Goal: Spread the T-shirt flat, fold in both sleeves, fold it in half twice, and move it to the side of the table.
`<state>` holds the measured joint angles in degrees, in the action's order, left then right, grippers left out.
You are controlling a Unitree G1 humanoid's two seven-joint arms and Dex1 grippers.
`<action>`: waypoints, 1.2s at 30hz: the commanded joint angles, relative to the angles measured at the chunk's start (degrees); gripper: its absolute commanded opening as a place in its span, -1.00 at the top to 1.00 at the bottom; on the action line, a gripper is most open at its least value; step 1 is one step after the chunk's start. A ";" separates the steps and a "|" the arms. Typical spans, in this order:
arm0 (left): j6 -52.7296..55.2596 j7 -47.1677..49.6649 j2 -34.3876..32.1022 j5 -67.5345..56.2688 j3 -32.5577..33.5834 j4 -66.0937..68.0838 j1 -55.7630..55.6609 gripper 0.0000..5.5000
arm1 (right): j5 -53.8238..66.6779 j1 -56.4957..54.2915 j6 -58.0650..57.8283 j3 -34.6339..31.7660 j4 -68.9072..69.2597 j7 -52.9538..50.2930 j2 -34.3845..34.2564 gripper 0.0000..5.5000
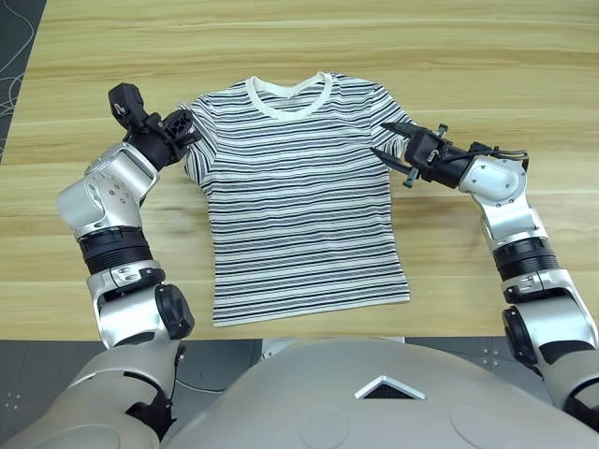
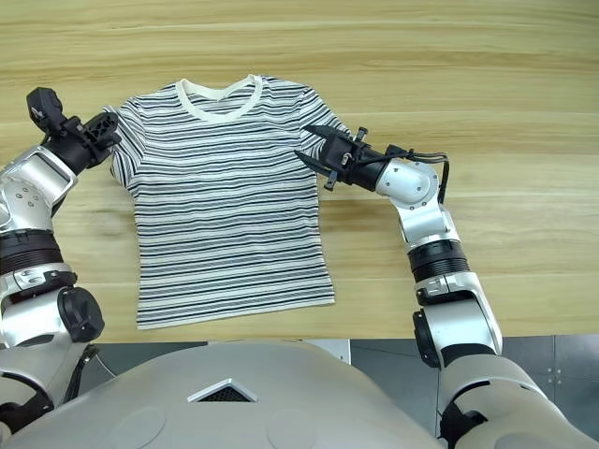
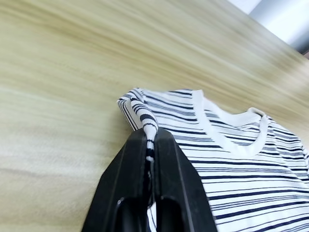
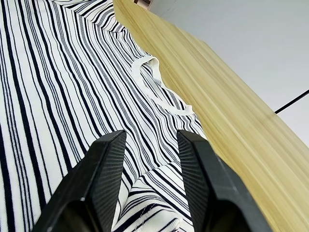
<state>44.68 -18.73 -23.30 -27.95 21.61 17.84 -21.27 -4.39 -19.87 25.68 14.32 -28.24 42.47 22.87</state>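
Note:
A black-and-white striped T-shirt (image 1: 299, 196) with a cream collar lies flat, front up, on the wooden table (image 1: 487, 65), its hem toward me. My left gripper (image 1: 190, 124) is at the shirt's left sleeve and is shut on the sleeve's edge (image 3: 145, 116), which is lifted a little off the wood. My right gripper (image 1: 386, 142) hovers over the right sleeve (image 4: 154, 193) with its fingers (image 4: 106, 164) open; the sleeve's cloth is between them.
Bare wood stretches around the shirt on the left, right and far sides. The table's near edge (image 1: 281, 335) runs just below the hem, and dark floor (image 1: 14, 56) shows past its left edge.

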 commanded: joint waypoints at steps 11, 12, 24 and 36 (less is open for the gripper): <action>4.46 0.08 8.68 0.72 -11.95 -8.67 -0.25 0.96 | -0.62 -1.86 1.01 0.07 -1.19 0.28 0.43 0.29; 4.62 0.10 9.07 0.88 -12.65 -8.70 -0.16 0.96 | -0.62 -1.89 1.08 0.11 -1.22 0.27 0.36 0.29; 2.79 -0.58 7.55 4.73 -15.13 -7.02 0.04 0.46 | -0.48 -1.72 1.35 -0.01 -0.97 0.16 0.34 0.29; 2.07 -7.82 1.46 4.46 -18.23 -21.48 1.08 0.24 | 10.08 -8.66 -7.24 -6.07 -5.33 3.95 -2.61 0.29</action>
<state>48.54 -27.33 -20.23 -23.83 0.26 -4.75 -17.20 0.44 -23.69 23.77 11.79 -30.60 44.39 21.80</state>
